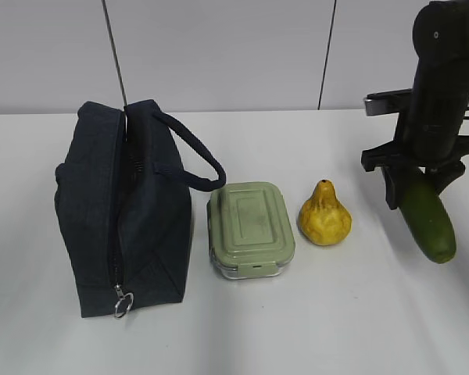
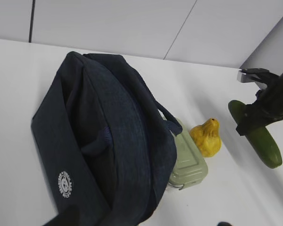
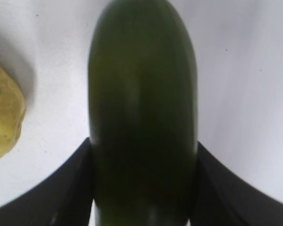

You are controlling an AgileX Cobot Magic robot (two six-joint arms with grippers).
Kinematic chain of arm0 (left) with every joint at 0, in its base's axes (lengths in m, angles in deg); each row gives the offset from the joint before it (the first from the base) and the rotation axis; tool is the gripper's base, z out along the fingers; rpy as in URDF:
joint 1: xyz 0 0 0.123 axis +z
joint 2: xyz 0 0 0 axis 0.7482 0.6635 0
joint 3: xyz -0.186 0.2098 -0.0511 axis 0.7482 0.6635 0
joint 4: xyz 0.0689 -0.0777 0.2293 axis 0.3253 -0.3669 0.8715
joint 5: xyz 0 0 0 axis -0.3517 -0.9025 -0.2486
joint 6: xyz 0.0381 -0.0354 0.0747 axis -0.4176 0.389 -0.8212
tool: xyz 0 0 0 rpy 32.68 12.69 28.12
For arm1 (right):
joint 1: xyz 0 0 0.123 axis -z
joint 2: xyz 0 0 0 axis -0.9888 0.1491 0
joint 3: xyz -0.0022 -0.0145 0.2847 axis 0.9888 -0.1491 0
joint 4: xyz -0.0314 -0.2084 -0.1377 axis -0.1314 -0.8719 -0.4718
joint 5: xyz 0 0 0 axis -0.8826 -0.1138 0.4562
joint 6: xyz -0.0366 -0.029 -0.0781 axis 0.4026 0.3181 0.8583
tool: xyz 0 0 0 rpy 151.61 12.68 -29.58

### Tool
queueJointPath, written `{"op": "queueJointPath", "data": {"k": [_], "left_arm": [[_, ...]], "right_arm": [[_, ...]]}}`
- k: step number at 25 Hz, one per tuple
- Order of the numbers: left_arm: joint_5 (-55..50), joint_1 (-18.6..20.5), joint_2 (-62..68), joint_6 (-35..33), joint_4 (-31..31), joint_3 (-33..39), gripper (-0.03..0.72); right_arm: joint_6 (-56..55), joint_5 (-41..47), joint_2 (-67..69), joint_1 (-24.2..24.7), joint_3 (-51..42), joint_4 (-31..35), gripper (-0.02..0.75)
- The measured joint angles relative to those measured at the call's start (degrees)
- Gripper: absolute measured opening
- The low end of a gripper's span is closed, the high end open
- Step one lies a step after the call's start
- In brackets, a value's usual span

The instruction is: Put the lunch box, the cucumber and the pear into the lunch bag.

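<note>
- The lunch bag (image 1: 125,211) lies on its side at the left of the desk (image 1: 336,312). Its zipper line runs down to the ring pull (image 1: 122,303) at the near end, and the padded handle (image 1: 195,160) loops toward the right. From these views the zipper looks open, and nothing appears to be inside.
- The left pincer barely enters any view; only dark scraps show at the bottom edge of the left wrist view, but it is mostly open; whether it is starting to close I cannot tell. It holds nothing visible.
- The lunch box (image 1: 251,229) sits just beside the bag's right side, green lid on, untouched.
- The pear (image 1: 325,215) stands near the lunch box, apart from it, neck upward.
- The right pincer (image 1: 414,183) is clenched on the cucumber (image 1: 428,223), fingers pressing both flanks; it hangs tilted at the far right, well apart from the bag.
- Judged progress: early. The cucumber is grasped; all three items remain outside, and the bag is already open.
</note>
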Motion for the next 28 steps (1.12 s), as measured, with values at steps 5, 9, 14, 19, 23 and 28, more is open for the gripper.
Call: {"op": "queueJointPath", "data": {"k": [5, 9, 14, 19, 23, 28], "left_arm": [[1.52, 0.00, 9.25, -3.63, -1.52, -2.43, 0.486], [1.37, 0.00, 16.10, -4.65, -1.80, -4.09, 0.445], [1.10, -0.81, 22.37, -7.17, -3.81, -4.68, 0.430], [5.21, -8.05, 27.02, -7.56, -3.69, -5.12, 0.426], [9.62, -12.66, 30.81, -7.20, -2.53, -5.12, 0.405], [12.14, -13.02, 35.17, -6.73, -1.84, -5.12, 0.334]], "right_arm": [[0.00, 0.10, 0.00, 0.00, 0.00, 0.00, 0.384], [0.00, 0.10, 0.00, 0.00, 0.00, 0.10, 0.384], [0.00, 0.10, 0.00, 0.00, 0.00, 0.11, 0.384], [0.00, -0.04, 0.00, 0.00, 0.00, 0.11, 0.384], [0.00, -0.04, 0.00, 0.00, 0.00, 0.18, 0.384], [0.00, 0.07, 0.00, 0.00, 0.00, 0.18, 0.384]]}}
